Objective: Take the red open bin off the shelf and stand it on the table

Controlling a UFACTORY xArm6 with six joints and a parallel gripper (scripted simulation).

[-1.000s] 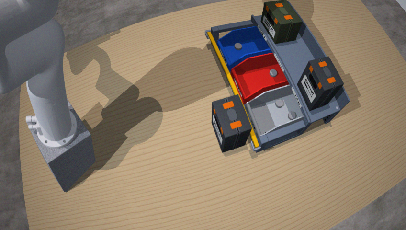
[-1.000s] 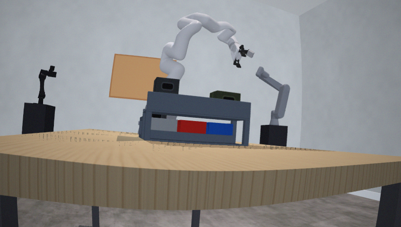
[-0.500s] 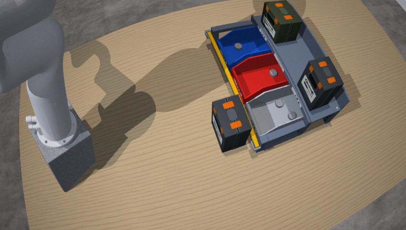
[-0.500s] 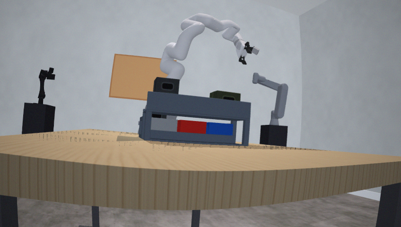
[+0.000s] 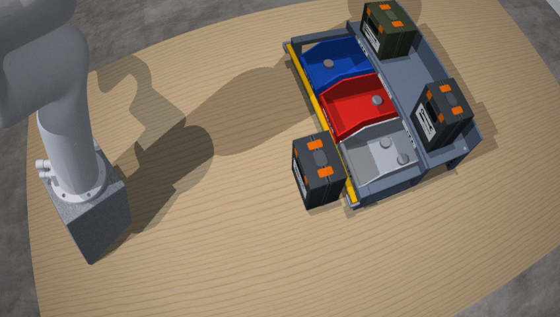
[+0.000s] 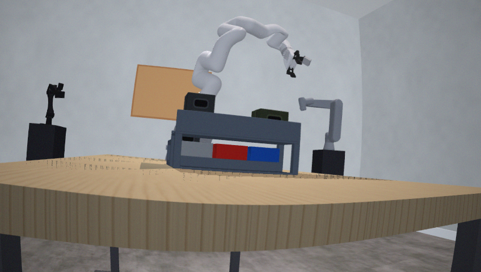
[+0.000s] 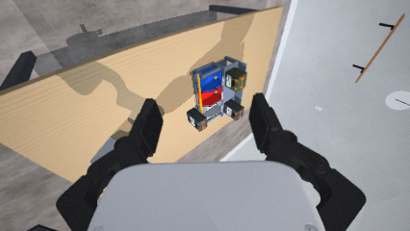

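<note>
Has the gripper spread wide, holding nothing, high above and well apart from the red open bin. Sits on the shelf between blue and grey bins, bright red, with one round grey part inside.

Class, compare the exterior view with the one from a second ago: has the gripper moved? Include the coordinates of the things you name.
Yes. The gripper [image 6: 294, 64] [image 7: 204, 107] has shifted toward the picture's right and slightly up, judged against the green case [image 5: 400, 41] [image 6: 269, 114] [image 7: 236, 80] on the shelf unit [image 5: 408, 76] [image 6: 236, 125] [image 7: 231, 98].
</note>
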